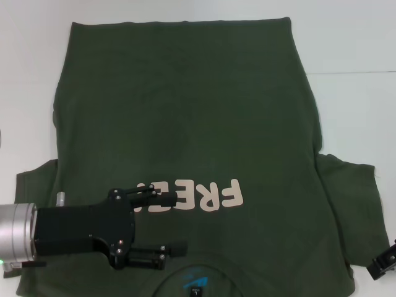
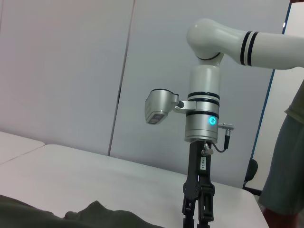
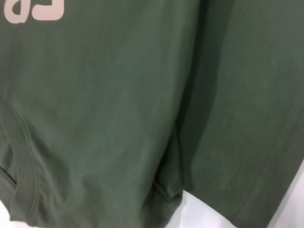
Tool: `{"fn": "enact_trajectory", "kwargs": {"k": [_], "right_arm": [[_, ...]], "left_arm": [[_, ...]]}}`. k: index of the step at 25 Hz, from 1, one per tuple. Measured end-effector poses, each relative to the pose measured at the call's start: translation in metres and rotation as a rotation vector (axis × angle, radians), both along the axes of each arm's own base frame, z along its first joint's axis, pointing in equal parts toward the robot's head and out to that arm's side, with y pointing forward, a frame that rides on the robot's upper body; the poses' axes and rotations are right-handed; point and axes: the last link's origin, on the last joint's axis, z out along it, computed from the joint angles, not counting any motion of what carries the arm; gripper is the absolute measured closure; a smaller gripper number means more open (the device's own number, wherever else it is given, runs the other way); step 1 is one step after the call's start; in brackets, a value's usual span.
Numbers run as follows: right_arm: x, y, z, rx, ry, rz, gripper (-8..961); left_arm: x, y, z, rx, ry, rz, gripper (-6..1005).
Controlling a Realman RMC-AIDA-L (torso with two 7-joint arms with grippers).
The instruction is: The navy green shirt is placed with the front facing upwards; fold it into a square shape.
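Fingers (image 1: 167, 200) of the left gripper (image 1: 174, 224) spread wide apart, pinching nothing, poised over the navy green shirt (image 1: 185, 117) at lower left of the head frame. Upper finger lying across the last letters of the pale pink "FREE!" print (image 1: 207, 195); lower finger pointing toward the collar (image 1: 198, 278) at the bottom edge. Black gripper body and silver wrist reaching in from the left edge.

Right gripper (image 1: 383, 263) barely showing at the lower right corner of the head frame, just beside the shirt's sleeve (image 1: 352, 192); cannot tell whether open or closed. Same arm seen farther off in the left wrist frame, standing upright near centre right, black gripper (image 2: 198, 202) pointing down toward the white bench (image 2: 95, 175), tips cut off at the bottom edge.

One shirt, spread flat on the bench (image 1: 352, 37) with print facing up, collar toward the bottom of the head frame and hem toward the top. Left side of the body not yet folded inward. One small blue neck label (image 1: 195, 284) inside the collar. Two sleeves visible, one at lower left, one at lower right.

Right wrist frame filled with green cloth (image 3: 118, 118): part of the pink lettering (image 3: 33, 10) at upper left, ribbed collar edge (image 3: 23, 156) at lower left, a fold seam running down the middle.
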Motion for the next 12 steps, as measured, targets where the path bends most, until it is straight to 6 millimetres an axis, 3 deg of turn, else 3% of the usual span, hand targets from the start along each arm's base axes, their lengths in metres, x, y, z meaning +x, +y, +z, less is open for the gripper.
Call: {"fn": "enact_trajectory", "kwargs": {"k": [12], "right_arm": [[0.005,0.0022,0.0023,0.033,-0.024,-0.012,12]], "left_arm": [[0.0004,-0.0003,-0.0007,-0.001,-0.004,0.001,125]]}}
